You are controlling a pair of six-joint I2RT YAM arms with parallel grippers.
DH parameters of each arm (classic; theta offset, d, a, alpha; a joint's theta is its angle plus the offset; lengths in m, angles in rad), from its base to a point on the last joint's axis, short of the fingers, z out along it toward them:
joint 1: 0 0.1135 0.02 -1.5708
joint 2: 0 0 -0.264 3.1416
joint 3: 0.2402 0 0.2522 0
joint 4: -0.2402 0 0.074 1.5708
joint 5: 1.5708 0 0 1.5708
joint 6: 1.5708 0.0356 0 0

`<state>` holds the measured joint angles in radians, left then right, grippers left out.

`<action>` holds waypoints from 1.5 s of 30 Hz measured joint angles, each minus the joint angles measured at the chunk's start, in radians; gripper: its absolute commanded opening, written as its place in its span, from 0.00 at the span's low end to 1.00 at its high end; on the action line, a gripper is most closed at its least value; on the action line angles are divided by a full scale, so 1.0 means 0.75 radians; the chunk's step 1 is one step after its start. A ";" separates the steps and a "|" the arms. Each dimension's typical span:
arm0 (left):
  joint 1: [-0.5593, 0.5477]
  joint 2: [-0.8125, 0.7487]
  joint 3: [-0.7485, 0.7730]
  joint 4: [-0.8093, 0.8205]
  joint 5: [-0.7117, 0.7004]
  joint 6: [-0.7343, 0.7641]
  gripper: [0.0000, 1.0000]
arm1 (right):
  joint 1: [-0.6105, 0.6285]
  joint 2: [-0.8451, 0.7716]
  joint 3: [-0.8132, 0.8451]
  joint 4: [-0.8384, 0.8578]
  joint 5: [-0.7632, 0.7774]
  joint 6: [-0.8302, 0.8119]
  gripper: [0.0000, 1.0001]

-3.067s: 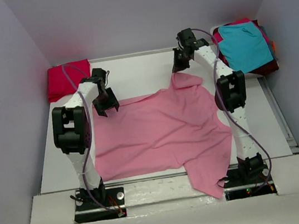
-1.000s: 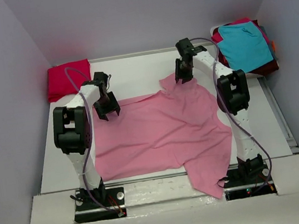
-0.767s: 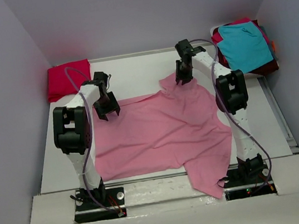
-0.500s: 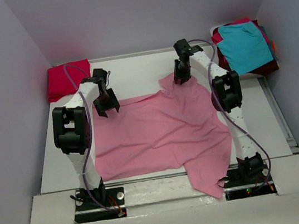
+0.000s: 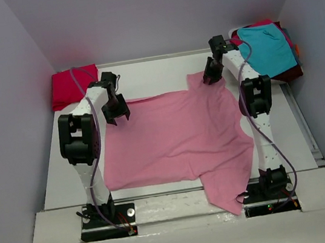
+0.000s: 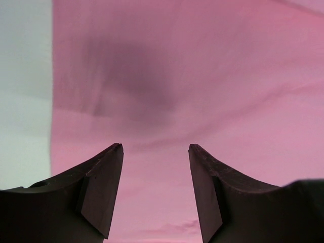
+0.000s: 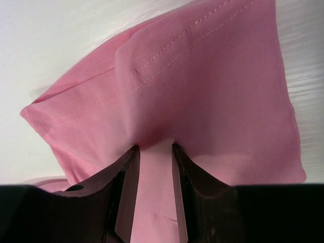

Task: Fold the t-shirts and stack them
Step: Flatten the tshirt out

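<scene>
A light pink t-shirt [image 5: 177, 137] lies spread over the middle of the table, one corner hanging over the near edge. My right gripper [image 5: 211, 76] is at the shirt's far right sleeve. In the right wrist view it [image 7: 154, 148] is partly open at a fold of that pink sleeve [image 7: 202, 91], with fabric loose between the fingers. My left gripper [image 5: 117, 115] hovers over the shirt's far left corner. In the left wrist view it [image 6: 156, 148] is open, with only flat pink cloth [image 6: 202, 76] below it. A crimson red t-shirt [image 5: 71, 86] lies folded at the far left.
At the far right sits a pile of t-shirts, a teal one [image 5: 268, 47] on top and a maroon one [image 5: 287, 73] under it. Bare white table [image 6: 25, 101] shows left of the pink shirt. Grey walls close in on three sides.
My right gripper has moved to the right with the sleeve, drawing the shirt's far edge out straighter and flatter. The left gripper has barely moved and stays open.
</scene>
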<state>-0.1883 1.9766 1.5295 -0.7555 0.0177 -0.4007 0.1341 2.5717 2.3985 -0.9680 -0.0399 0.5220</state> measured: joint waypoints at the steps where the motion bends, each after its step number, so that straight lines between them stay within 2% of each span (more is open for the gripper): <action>1: 0.000 0.006 0.008 -0.001 0.000 0.001 0.65 | -0.015 0.000 0.000 0.001 -0.007 0.002 0.38; 11: 0.000 0.096 0.093 -0.019 -0.006 0.001 0.65 | -0.059 -0.006 -0.018 0.018 -0.061 -0.013 0.38; 23: 0.001 0.393 0.577 -0.079 -0.068 -0.001 0.65 | -0.059 -0.027 -0.058 0.045 -0.073 -0.050 0.39; 31: 0.032 0.523 0.690 -0.129 -0.072 -0.008 0.65 | -0.059 -0.041 -0.078 0.049 -0.078 -0.064 0.39; 45: 0.113 0.617 0.859 -0.122 -0.078 -0.023 0.65 | -0.059 -0.077 -0.141 0.052 -0.085 -0.082 0.39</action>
<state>-0.1032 2.4393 2.1738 -0.8471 -0.0410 -0.4179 0.0898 2.5137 2.2929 -0.9291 -0.1036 0.4603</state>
